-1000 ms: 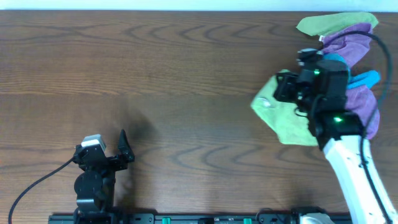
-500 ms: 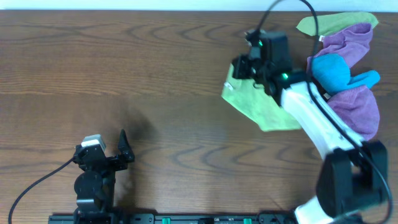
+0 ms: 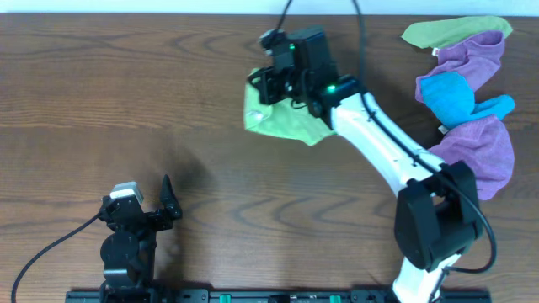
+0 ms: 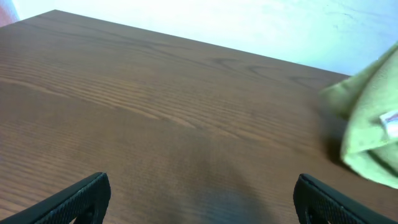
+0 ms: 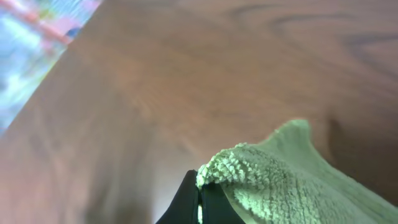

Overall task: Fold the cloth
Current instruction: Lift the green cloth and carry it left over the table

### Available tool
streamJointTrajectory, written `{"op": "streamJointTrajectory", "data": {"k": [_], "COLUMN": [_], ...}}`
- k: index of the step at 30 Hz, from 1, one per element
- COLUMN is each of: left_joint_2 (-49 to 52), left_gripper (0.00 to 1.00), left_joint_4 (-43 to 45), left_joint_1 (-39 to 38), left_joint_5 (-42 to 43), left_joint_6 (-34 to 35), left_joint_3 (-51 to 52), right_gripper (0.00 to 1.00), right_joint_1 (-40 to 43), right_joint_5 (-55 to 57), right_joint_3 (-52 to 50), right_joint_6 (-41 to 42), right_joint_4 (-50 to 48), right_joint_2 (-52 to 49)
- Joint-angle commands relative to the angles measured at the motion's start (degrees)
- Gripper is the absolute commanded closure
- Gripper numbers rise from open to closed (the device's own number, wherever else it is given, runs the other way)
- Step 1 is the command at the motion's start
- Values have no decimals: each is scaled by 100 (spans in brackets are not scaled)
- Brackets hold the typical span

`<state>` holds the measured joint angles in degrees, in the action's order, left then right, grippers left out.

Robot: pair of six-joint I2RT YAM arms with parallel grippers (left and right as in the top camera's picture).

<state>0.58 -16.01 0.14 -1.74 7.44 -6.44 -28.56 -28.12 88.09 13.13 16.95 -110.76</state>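
The lime-green cloth (image 3: 282, 122) hangs bunched from my right gripper (image 3: 268, 84) over the upper middle of the table. The right gripper (image 5: 200, 202) is shut on an edge of the cloth (image 5: 280, 180), its jaws pressed together with the fabric between them. In the left wrist view the cloth (image 4: 367, 130) shows at the right edge with its small white tag (image 4: 390, 124). My left gripper (image 3: 160, 202) rests near the front left of the table. It is open and empty (image 4: 199, 199), far from the cloth.
A pile at the back right holds an olive-green cloth (image 3: 450, 32), purple cloths (image 3: 480, 143) and a blue cloth (image 3: 459, 97). The table's far edge (image 3: 168, 14) runs along the top. A black rail (image 3: 253, 296) lies along the front edge.
My right gripper has carried the lime-green cloth from beside the pile at the right, leftward and toward the back, to the upper middle of the table. The left arm has not moved.
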Motion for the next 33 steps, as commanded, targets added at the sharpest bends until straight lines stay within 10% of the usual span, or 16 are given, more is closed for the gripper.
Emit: {"op": "streamJointTrajectory", "data": {"k": [1, 4, 6, 9, 20, 33], "left_joint_2": [-31, -31, -31, -31, -31, -31], "left_gripper": [5, 5, 5, 5, 5, 5], "left_joint_4": [-33, -33, -33, -33, -33, -33], "left_joint_1": [-17, -17, -17, -17, -17, -17], "left_joint_5": [-17, -17, -17, -17, -17, -15], "left_joint_6": [-85, -85, -85, -85, -85, -85], "left_joint_3": [144, 146, 146, 146, 146, 146], "right_gripper": [99, 88, 32, 9, 18, 44], "right_joint_1": [-140, -208, -227, -133, 573, 1467], "right_joint_5": [-656, -1370, -1342, -723, 2393, 1279], "right_joint_3": [105, 103, 103, 103, 103, 98], "right_joint_6": [-557, -933, -1200, -1233, -1244, -1191], "right_joint_4": [197, 595, 938, 1207, 2083, 2614], "right_joint_2": [15, 15, 15, 17, -42, -614]}}
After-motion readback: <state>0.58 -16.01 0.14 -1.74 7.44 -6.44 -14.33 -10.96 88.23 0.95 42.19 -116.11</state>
